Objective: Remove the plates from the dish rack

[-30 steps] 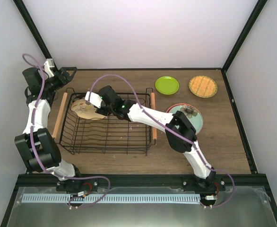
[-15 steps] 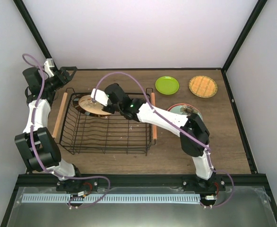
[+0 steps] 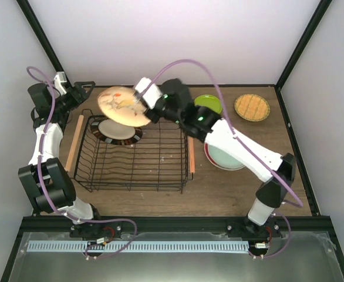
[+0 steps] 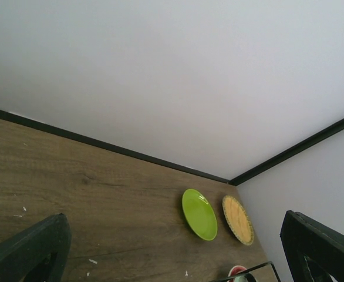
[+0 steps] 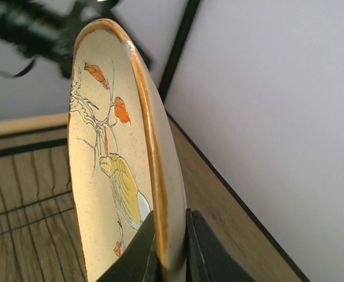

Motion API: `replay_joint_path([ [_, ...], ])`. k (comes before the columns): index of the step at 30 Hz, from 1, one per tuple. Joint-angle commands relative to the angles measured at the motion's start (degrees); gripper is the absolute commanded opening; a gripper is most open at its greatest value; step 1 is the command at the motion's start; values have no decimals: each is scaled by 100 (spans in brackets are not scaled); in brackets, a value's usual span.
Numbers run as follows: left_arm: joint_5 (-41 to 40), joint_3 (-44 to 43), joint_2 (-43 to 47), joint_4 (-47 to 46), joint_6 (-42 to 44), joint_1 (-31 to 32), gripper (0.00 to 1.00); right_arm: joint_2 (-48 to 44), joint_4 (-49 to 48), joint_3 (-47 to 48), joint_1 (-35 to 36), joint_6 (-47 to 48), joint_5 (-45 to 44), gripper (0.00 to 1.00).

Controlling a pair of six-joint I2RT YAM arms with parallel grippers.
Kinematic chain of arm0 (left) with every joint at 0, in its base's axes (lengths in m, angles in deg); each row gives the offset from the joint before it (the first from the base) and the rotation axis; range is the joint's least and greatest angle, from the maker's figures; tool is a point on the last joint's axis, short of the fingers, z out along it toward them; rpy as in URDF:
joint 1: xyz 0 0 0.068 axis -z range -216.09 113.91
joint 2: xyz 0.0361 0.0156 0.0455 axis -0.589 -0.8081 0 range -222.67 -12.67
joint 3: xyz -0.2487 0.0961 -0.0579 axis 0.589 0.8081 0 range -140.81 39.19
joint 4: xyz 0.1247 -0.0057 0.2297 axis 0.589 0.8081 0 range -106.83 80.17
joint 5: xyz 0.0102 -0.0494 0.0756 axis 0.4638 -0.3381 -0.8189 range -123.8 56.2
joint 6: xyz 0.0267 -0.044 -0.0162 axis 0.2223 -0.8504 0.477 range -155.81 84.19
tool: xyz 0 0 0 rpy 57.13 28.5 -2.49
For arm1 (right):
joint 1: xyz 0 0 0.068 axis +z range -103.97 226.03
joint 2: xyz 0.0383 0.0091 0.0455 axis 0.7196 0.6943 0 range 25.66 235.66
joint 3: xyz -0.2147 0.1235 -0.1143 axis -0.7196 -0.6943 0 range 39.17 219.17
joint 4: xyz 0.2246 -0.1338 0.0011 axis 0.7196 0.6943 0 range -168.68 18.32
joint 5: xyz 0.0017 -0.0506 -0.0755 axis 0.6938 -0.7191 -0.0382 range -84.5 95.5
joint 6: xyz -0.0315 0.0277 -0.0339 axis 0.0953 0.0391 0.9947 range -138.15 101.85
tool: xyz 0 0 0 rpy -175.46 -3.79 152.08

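Right fingers [image 5: 210, 255] pinch beige plate [image 3: 119, 104] rim; left fingers [image 4: 28, 252] spread open.

Beige plate [image 5: 110, 176] stands on edge, nearly side-on, with an orange-brown rim and a painted bird, branch and orange leaves on its face. Right gripper [image 5: 171, 235] pinches its lower rim, one black finger [image 5: 210, 255] on each side. Behind at left are dish rack [image 5: 25, 207] wires and its pale wooden handle [image 5: 19, 124]. Wooden table [image 5: 210, 200] runs to a pale wall [image 5: 277, 117]. Top left is a dark blurred shape.
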State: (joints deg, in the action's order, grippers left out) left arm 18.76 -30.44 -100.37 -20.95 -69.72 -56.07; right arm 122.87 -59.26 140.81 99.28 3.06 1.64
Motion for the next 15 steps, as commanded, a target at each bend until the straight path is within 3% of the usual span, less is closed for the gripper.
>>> replay_joint_path([
  [1, -33, -97, -61, -246, -110, 33, 100, -731, -92, 607, -1043, -1377, 6, 1],
  [9, -14, -143, -61, -266, -139, 129, 100, -1306, 1489, 175, -3504, -3476, 361, 1],
  [15, 4, -94, -4, -227, -109, 136, 100, -1831, 2110, -1290, -5115, -4571, 1585, 1],
])
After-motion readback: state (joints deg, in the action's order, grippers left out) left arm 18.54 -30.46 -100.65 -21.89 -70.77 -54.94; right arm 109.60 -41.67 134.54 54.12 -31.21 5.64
